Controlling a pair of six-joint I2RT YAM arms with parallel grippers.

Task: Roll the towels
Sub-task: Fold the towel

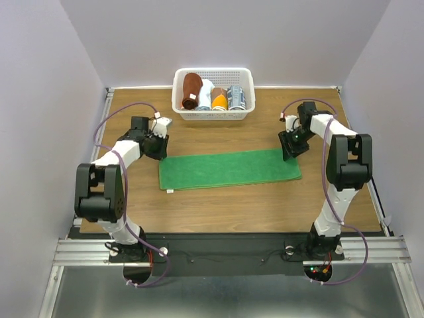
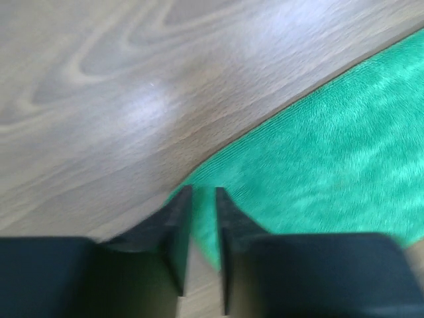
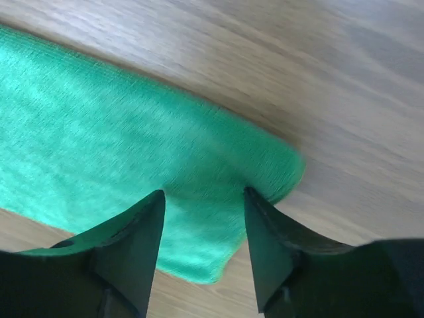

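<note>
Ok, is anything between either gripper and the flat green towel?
Nothing visible does. The left gripper is at the green towel's far left corner, the right gripper over its right end; the white plastic basket stands apart behind.

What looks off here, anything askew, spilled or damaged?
Nothing damaged or spilled. The green towel lies flat but slightly askew, its right end farther back than its left. A small white tag sticks out at its near left corner. Rolled towels sit tidy in the basket.
</note>
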